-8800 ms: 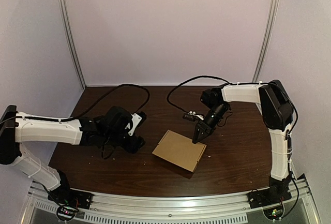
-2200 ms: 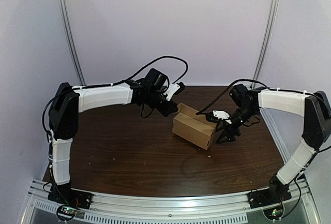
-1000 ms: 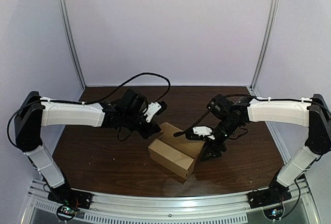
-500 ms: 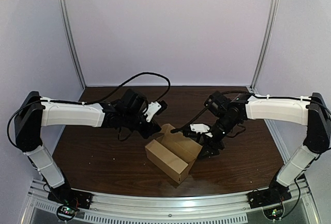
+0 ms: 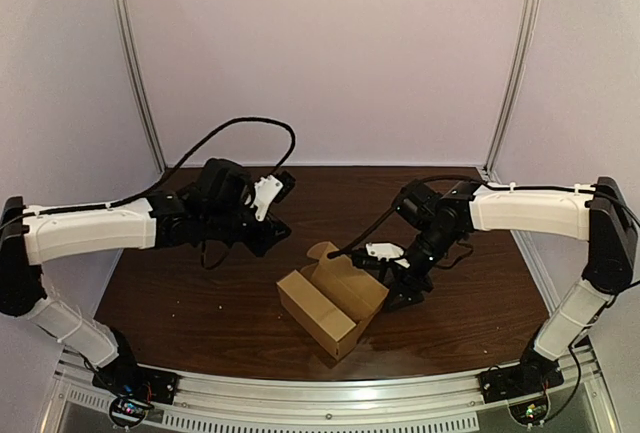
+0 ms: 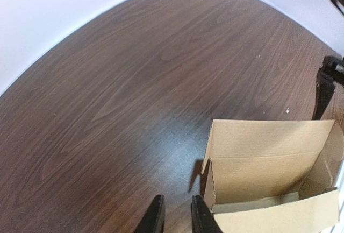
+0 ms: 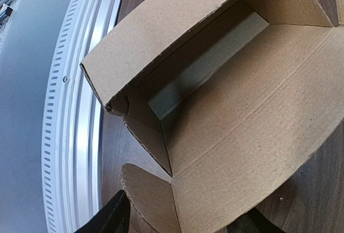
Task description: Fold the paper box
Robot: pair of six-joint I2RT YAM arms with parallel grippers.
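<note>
The paper box [image 5: 318, 315] (only one, top open) stood on the table [image 5: 190, 303] near the front middle. Its long axis ran diagonally from far-left to near-right. Of the two grippers, the right gripper [image 5: 398, 289] was nearer, at the box's right edge, jaws spread wide around a flap. The left gripper [image 5: 272, 236] hung well apart, nearly closed, empty.
</note>
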